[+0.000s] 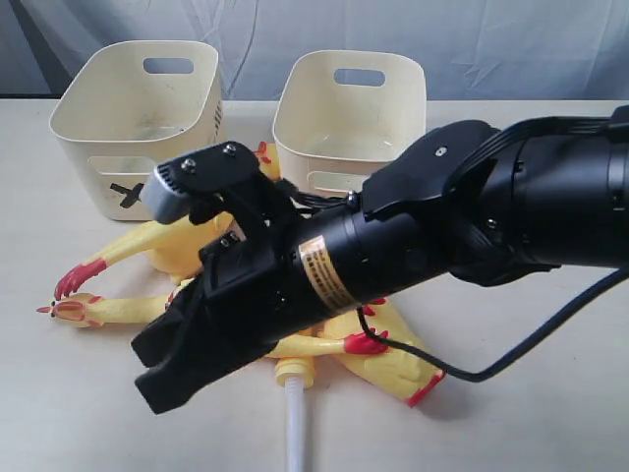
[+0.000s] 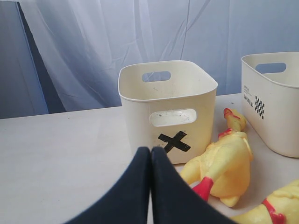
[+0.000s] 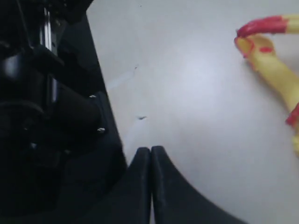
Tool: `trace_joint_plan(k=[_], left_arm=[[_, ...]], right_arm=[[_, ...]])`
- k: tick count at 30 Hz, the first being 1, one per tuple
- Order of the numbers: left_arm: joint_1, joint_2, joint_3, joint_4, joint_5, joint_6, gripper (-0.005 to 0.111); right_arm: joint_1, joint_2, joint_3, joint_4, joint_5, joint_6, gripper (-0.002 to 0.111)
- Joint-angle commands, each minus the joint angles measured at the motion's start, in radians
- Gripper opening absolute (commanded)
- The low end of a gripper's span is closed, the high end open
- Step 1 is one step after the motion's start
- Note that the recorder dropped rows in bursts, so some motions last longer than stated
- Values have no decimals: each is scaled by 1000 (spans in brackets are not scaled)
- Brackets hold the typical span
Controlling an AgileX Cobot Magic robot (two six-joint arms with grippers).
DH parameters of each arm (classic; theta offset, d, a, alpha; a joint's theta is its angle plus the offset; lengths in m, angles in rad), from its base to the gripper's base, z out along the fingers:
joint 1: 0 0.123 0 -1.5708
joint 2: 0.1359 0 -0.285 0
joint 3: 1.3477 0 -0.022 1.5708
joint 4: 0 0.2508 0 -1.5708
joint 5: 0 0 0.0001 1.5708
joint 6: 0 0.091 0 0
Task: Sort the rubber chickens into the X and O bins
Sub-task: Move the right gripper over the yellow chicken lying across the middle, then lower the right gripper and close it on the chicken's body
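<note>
Exterior view shows you the chickens [image 1: 393,366] all lying in a loose heap on the bench [image 1: 79,413], just in front of the two bins. Legs and necks cross one another, and the right arm [image 1: 413,236] covers the middle of the heap, so you cannot count them for certain. One head and a pair of red feet stick out toward the left of that view.

The X bin [image 1: 79,157] stands behind the heap on the left, with the other bin [image 1: 305,162] beside it on the right. The arm hides that bin's mark, though it should be the O one. You can see into both, and neither has a chicken in it. I judge that none of the sorting is done, and every chicken is left to be lifted and dropped into a bin.

The right tool [image 3: 150,154] hangs well above bare bench at the near-left edge of the heap. Its two fingers are pressed together with nothing between them, and the red-tipped end of one chicken lies off to the side, apart from it. The left tool [image 2: 150,154] is likewise pressed together and empty. It points at the marked face of the X bin, and a chicken lies just beside that bin's corner. Whichever tool you use will have to spread before it can take a chicken.
</note>
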Motion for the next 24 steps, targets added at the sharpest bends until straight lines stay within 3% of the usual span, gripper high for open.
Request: trace_joint_plan(k=[1,3,8,12,14,15,17,18,19,21,23,24], left_arm=[[-2,-5,-3,-7,-10,0,0],[-2,-5,-3,-7,-10,0,0],[-2,-5,-3,-7,-10,0,0],[-2,-5,-3,-7,-10,0,0],[-2,-5,-3,-7,-10,0,0],[-2,-5,-3,-7,-10,0,0],[-2,-5,-3,-7,-10,0,0],[-2,-5,-3,-7,-10,0,0],[-2,-5,-3,-7,-10,0,0],[-2,-5,-3,-7,-10,0,0],[-2,-5,-3,-7,-10,0,0],[-2,-5,-3,-7,-10,0,0]], right_arm=[[-2,-18,-4,-9,54,225,-1],[-2,-41,-5,-9,333,220,-1],[-2,-96,-5,23,980,-15,-1],[-2,-127,-60,351,1440,-539,-1],[-2,-136,-136,629,1754,-973,-1],[-2,-141,-165,750,1817,-1107,-1],[-2,-161,-215,1156,1817,-1500,-1],[-2,-184,-224,1481,1697,-1763,-1],[-2,-192,-224,1639,1609,-1893,-1],[-2,-189,-224,2088,1280,-2372,-1],[-2,-160,-224,2175,1046,-2656,-1],[-2,-142,-224,2159,974,-2683,-1]])
